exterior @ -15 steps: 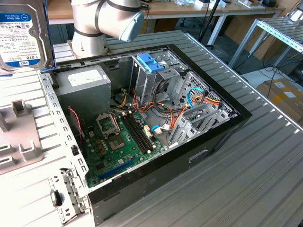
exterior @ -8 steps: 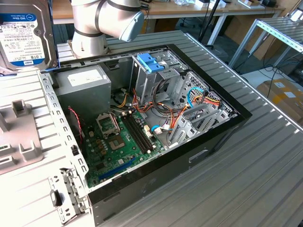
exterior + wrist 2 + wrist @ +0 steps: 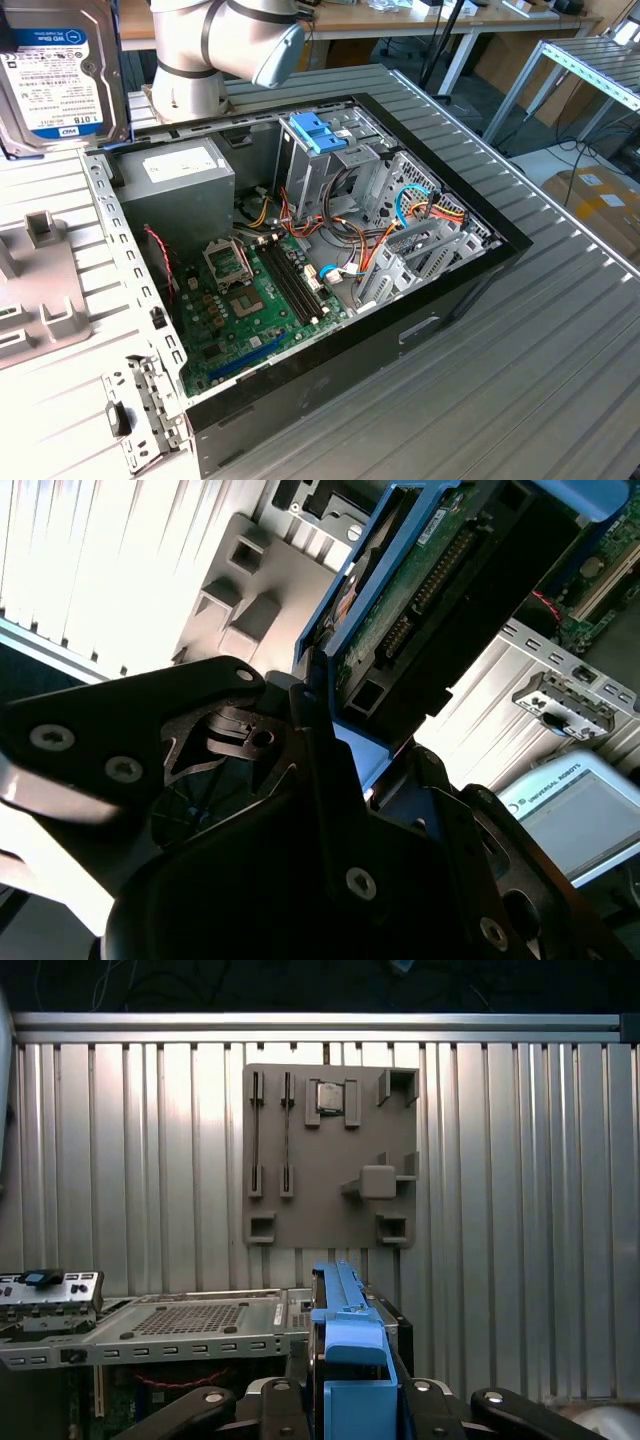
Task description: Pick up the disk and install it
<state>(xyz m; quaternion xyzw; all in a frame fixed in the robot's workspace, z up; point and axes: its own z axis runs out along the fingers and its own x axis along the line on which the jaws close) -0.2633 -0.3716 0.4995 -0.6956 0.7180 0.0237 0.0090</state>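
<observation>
The disk (image 3: 58,70) is lifted off the table and hangs at the exterior view's far upper left, label side facing out, to the left of the arm (image 3: 225,40). In the first wrist view my gripper (image 3: 350,1405) is shut on the disk (image 3: 348,1345), whose blue rail and end tab stand edge-on between the dark fingers (image 3: 270,1400). The second wrist view shows the disk's (image 3: 450,590) green circuit board and connector side, framed by a blue rail, clamped in my gripper (image 3: 375,765). The disk is held above the table beside the open computer case (image 3: 330,250).
The case lies open on a ribbed metal table (image 3: 560,330), with a motherboard (image 3: 260,290), power supply (image 3: 180,175), loose cables and a metal drive cage topped by a light-blue latch (image 3: 318,130). A grey fixture plate (image 3: 330,1155) lies on the table beside the case.
</observation>
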